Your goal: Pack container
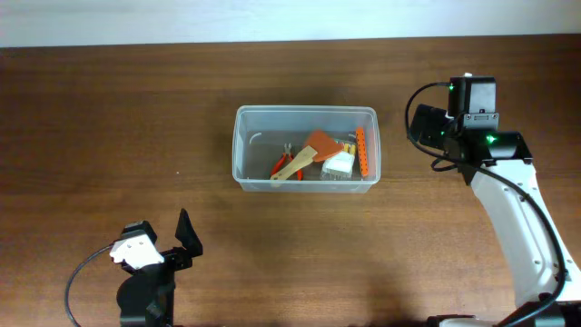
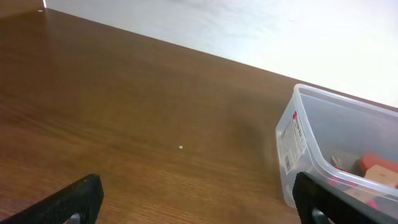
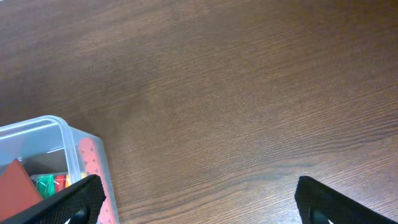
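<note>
The clear plastic container (image 1: 306, 110) stands at the table's middle. Inside lie an orange spatula (image 1: 320, 145) with a wooden handle, red-handled pliers (image 1: 282, 162), a white item (image 1: 339, 164) and an orange perforated strip (image 1: 363, 152). My left gripper (image 1: 184, 241) is near the front left, well short of the tub, open and empty; its wrist view (image 2: 199, 199) shows bare wood between the fingers and the container's wall (image 2: 298, 143) to the right. My right gripper (image 1: 419, 123) hovers just right of the tub, open and empty (image 3: 199, 196), with the container's corner (image 3: 56, 124) at its left finger.
Dark brown wooden table (image 1: 109, 136) all round the tub. Its far edge meets a pale wall (image 2: 280, 31) at the back. The white right arm (image 1: 517, 218) runs along the right side towards the front.
</note>
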### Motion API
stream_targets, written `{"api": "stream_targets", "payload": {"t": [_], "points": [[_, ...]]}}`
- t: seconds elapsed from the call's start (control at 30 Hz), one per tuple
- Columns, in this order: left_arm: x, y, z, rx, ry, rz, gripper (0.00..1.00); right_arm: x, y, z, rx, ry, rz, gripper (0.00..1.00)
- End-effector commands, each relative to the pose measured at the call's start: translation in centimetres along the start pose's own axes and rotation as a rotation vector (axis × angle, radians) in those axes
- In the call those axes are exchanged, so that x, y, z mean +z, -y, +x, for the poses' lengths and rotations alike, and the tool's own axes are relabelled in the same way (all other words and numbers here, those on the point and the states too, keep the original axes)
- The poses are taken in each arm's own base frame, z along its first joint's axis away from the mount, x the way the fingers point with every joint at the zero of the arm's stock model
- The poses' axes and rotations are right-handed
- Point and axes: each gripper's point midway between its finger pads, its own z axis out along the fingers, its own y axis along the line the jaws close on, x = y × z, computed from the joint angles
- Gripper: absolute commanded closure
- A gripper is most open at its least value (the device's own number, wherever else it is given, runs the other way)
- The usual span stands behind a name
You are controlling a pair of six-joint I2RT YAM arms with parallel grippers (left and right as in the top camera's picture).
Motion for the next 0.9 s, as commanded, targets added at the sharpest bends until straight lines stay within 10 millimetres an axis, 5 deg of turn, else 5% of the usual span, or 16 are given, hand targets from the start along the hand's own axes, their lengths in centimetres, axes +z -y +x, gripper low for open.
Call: {"api": "stream_targets", "payload": {"t": [0.0,0.2,0.37,0.63,0.87], "points": [[0.0,0.2,0.0,0.009,0.006,0.011,0.01,0.1,0.4,0.0,0.011,0.004,0.017,0.01],[0.0,0.2,0.0,0.009,0.006,0.011,0.01,0.1,0.3,-0.1,0.011,0.005,0.016,0.01],[0.0,0.2,0.0,0.009,0.006,0.011,0.01,-2.8,0.5,-1.5,0.027,0.083,-0.007,0.01],[0.0,0.2,0.0,0.009,0.006,0.011,0.01,-14.6,2.0,-4.8,0.093,0.388,-0.098,0.01],[0.0,0.2,0.0,0.009,0.006,0.011,0.01,-25.5,4.4,-4.4,0.154,0.665,-0.18,0.01]]}}
